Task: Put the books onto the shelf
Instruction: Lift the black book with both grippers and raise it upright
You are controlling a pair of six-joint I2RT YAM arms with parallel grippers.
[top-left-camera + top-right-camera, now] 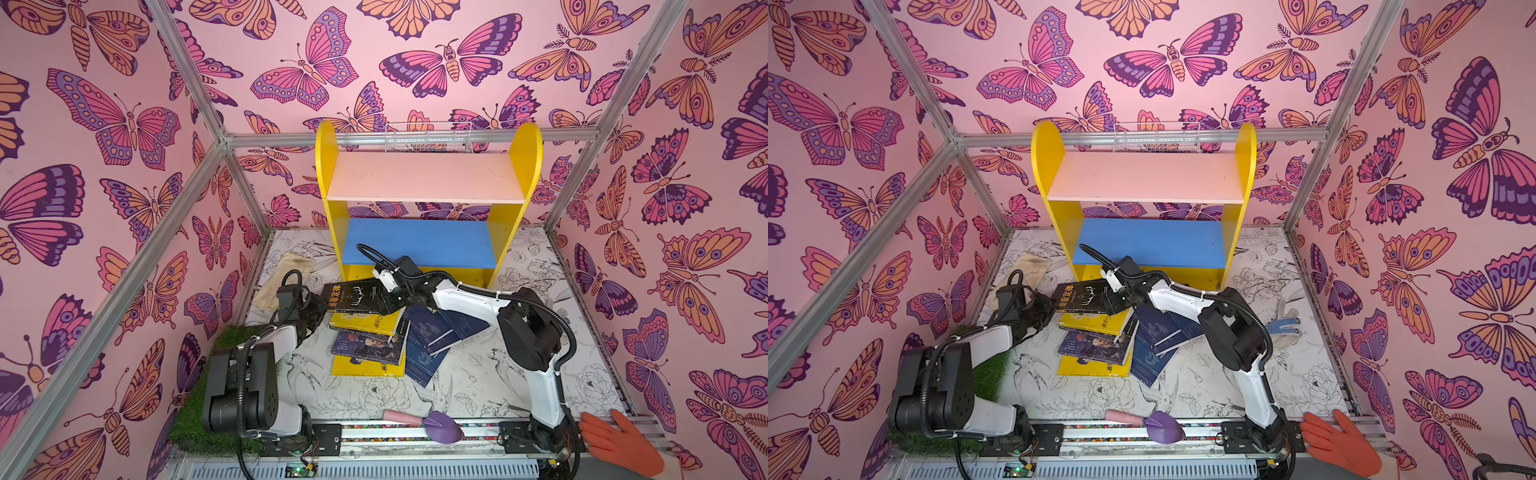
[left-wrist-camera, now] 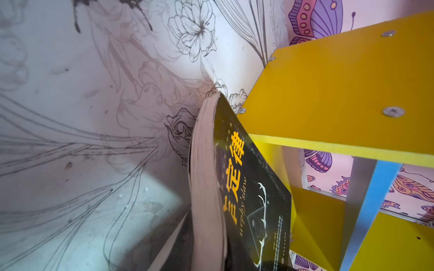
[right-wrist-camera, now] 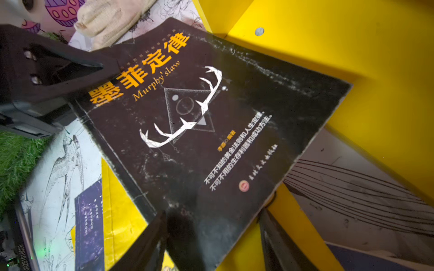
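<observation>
On the cover of the black book [image 3: 211, 131], the title 墨菲定律 is printed in orange, with "Murphy's law" set beneath it. Two white lines are read lower down: 不可不知的黄金法则和人生定律 and 不可不用的生存利器和成功方法. On a dark housing [image 3: 22, 253], a code beginning JG2510 is printed.

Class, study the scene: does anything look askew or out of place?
Yes. The books lie in a skewed, fanned pile on the floor before the shelf; the black book tilts above it. An orange glove lies at the front edge.
</observation>
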